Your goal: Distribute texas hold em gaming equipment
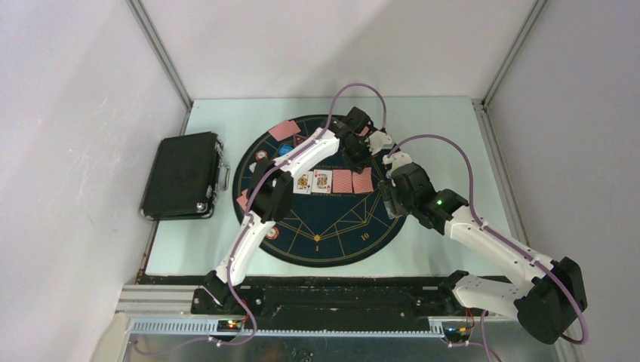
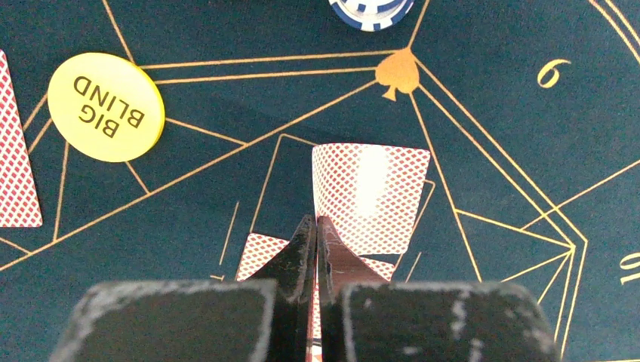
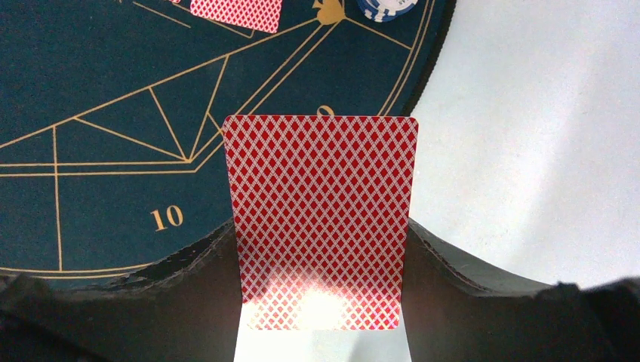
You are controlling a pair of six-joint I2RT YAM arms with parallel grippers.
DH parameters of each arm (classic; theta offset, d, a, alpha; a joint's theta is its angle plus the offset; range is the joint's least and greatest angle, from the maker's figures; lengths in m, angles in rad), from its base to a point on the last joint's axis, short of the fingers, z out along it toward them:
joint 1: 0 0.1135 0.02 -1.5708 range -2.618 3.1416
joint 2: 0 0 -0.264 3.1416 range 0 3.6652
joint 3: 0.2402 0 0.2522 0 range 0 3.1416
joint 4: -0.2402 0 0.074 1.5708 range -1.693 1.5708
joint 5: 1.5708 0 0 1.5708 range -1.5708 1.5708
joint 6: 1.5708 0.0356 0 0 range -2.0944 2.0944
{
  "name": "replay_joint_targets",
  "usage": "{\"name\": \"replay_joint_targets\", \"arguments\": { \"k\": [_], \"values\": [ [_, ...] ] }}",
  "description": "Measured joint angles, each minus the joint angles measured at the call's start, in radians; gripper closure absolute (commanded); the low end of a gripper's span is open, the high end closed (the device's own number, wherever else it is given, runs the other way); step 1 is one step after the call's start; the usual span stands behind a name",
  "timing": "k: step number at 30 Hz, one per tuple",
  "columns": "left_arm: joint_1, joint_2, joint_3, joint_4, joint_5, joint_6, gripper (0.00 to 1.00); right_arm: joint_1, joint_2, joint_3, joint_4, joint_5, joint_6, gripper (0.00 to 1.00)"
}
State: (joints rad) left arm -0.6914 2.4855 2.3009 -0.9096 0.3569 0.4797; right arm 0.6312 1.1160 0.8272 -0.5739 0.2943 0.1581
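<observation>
Over the far right of the dark round mat (image 1: pixel 332 226), my left gripper (image 2: pixel 315 220) (image 1: pixel 356 153) is shut on one edge of a red-backed playing card (image 2: pixel 371 192), which curves up from the jaws. A second face-down card (image 2: pixel 259 253) lies under it. My right gripper (image 3: pixel 321 241) (image 1: pixel 392 197) holds another red-backed card (image 3: pixel 321 196) by its two long edges, above the mat's right rim; whether more cards lie beneath it is hidden. A yellow BIG BLIND chip (image 2: pixel 106 106) and a blue-white chip (image 2: pixel 371 10) rest on the mat.
Two face-up cards (image 1: pixel 312 182) and two face-down cards (image 1: pixel 353 181) lie in a row at mid-mat. Another pink-backed card (image 1: pixel 284 130) lies far left, with chips (image 1: pixel 261 157) near it. A closed black case (image 1: pixel 183 175) sits left of the mat. Grey walls enclose the table.
</observation>
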Motion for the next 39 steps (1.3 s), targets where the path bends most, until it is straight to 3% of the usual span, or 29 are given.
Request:
{"name": "replay_joint_targets", "arguments": {
  "k": [20, 26, 32, 39],
  "values": [
    [-0.021, 0.009, 0.007, -0.035, -0.027, 0.181, 1.0, 0.0, 0.0, 0.0, 0.0, 0.002, 0.0, 1.0],
    [-0.031, 0.016, 0.007, -0.034, -0.06, 0.183, 0.84, 0.0, 0.0, 0.0, 0.0, 0.002, 0.0, 1.0],
    [-0.033, 0.019, 0.007, -0.031, -0.094, 0.175, 0.82, 0.0, 0.0, 0.0, 0.0, 0.002, 0.0, 1.0],
    [-0.033, 0.023, 0.007, -0.01, -0.14, 0.166, 0.72, 0.0, 0.0, 0.0, 0.0, 0.002, 0.0, 1.0]
  ]
}}
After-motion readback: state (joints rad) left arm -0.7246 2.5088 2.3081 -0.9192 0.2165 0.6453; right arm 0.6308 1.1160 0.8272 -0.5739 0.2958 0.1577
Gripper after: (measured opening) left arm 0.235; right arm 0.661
